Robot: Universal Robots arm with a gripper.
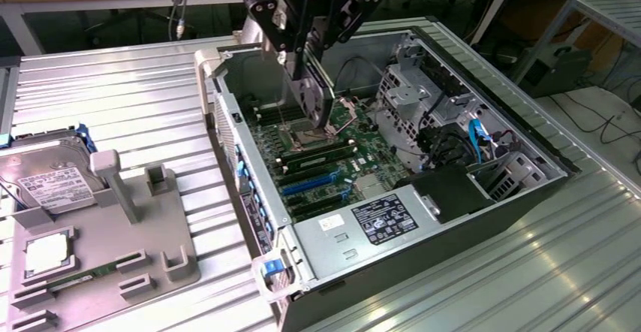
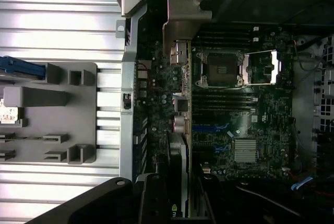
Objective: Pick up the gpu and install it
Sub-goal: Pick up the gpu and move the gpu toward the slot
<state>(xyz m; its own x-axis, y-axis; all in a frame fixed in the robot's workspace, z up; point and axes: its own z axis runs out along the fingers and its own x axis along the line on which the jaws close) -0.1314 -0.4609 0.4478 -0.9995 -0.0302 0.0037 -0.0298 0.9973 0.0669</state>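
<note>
Gpu: the gpu [image 1: 312, 95] hangs on edge from the pincer, long side pointing down into the open computer case [image 1: 521, 148]; seen from the wrist, the gpu [image 2: 176, 153] runs as a thin dark strip away from the fingers, its silver bracket at the far end
Gpu position: over the motherboard [image 1: 331, 159], towards the case's rear wall; it is not in a slot; whether its lower end touches anything I cannot tell
Pincer: the pincer [image 1: 303, 60] is pinching the gpu by its upper end, black fingers pressed to either face of the card; in the wrist view the pincer [image 2: 180, 203] straddles the card's edge
Motherboard: green, lying flat in the case; the open processor socket [image 2: 222, 70] sits just beside the hanging card; the blue expansion slots [image 1: 305, 184] lie further along the board, apart from the card; a small silver heatsink [image 2: 245, 151] stands near them
Case: on its side, panel off; power supply [image 1: 386, 218] with a dark label at the near corner; a blue cable [image 1: 479, 138] loops by the drive bays
Fixture: a grey holder [image 1: 120, 249] rests on the bench well to the exterior view's left of the case; a hard drive [image 1: 45, 178] with a white label stands in it
Bench: ribbed metal bench [image 1: 130, 99] carrying both case and holder
</note>
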